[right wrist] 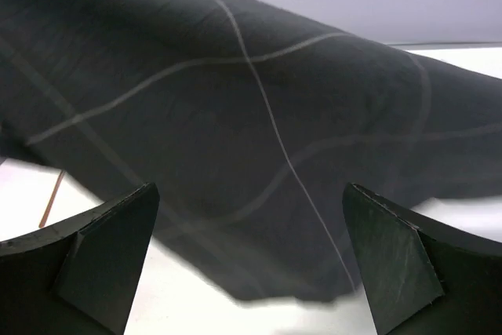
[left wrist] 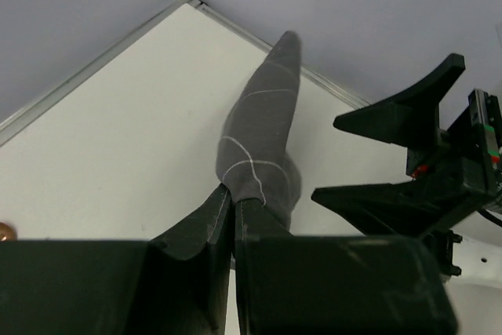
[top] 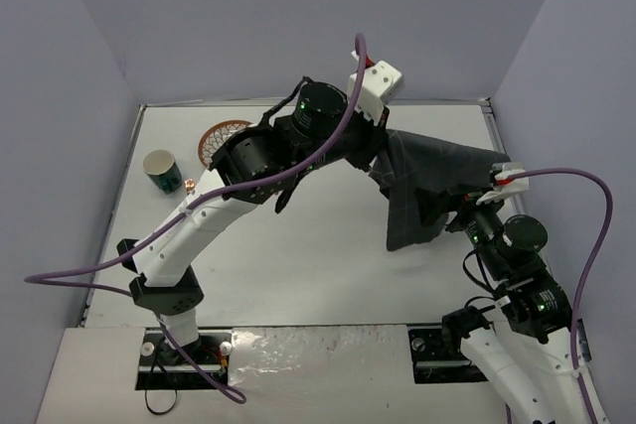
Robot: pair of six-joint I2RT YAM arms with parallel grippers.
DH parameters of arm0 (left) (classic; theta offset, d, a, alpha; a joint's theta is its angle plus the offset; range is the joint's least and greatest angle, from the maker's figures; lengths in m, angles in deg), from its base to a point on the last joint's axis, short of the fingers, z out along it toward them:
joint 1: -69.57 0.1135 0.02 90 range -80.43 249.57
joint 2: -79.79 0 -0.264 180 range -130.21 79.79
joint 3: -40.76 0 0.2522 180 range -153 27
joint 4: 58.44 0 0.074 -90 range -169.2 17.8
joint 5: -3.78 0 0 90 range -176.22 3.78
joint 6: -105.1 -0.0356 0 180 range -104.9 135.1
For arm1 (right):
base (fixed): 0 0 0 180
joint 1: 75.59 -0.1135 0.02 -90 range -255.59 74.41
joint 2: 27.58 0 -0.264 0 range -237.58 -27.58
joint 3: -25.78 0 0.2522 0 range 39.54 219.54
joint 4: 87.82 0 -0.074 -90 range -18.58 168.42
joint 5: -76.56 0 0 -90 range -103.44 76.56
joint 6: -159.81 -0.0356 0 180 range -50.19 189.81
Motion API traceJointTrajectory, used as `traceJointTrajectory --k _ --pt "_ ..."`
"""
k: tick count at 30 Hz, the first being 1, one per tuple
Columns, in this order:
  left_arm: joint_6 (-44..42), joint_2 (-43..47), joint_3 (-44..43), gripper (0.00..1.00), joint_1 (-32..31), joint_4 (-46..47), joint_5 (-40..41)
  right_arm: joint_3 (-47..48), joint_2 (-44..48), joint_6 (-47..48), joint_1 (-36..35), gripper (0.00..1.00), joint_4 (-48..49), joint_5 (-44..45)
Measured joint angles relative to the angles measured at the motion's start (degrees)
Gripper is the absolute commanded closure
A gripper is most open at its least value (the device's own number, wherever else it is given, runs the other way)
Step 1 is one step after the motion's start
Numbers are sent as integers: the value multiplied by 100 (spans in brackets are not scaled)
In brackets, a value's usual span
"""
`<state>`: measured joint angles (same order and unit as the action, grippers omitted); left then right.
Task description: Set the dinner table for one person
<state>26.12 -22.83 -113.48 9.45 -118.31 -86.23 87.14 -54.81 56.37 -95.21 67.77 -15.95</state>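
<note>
The dinner table (top: 298,275) is a white top. A dark grey cloth with thin grid lines (top: 427,191) hangs over its right half, lifted at its far left corner. My left gripper (top: 382,138) reaches across and is shut on that corner. In the left wrist view the fingers (left wrist: 233,194) pinch the bunched cloth (left wrist: 263,131). My right gripper (top: 459,212) is open beside the cloth's right part. In the right wrist view its jaws (right wrist: 249,194) stand wide apart with the cloth (right wrist: 235,107) just ahead. It also shows open in the left wrist view (left wrist: 325,158).
A green cup (top: 162,170) and a small copper object (top: 190,184) stand at the far left. A woven round mat (top: 219,138) lies behind the left arm. A thin brown line past the cloth's edge is the table's front edge. Walls close the table's far and side edges.
</note>
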Motion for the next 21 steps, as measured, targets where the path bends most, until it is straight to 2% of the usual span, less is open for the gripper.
traceJointTrajectory --k 4,11,17,21 --pt "186 137 205 100 -184 -343 365 20 -4 40 0 0 -180 98" --pt "565 471 1687 100 97 -179 804 20 -476 3 0 0 -337 270" --pt "938 475 3970 100 1103 949 585 -72 -1578 -54 0 4 -399 25" --pt "1037 266 5139 100 1775 1613 487 -282 -2143 -144 -61 6 -407 -124"
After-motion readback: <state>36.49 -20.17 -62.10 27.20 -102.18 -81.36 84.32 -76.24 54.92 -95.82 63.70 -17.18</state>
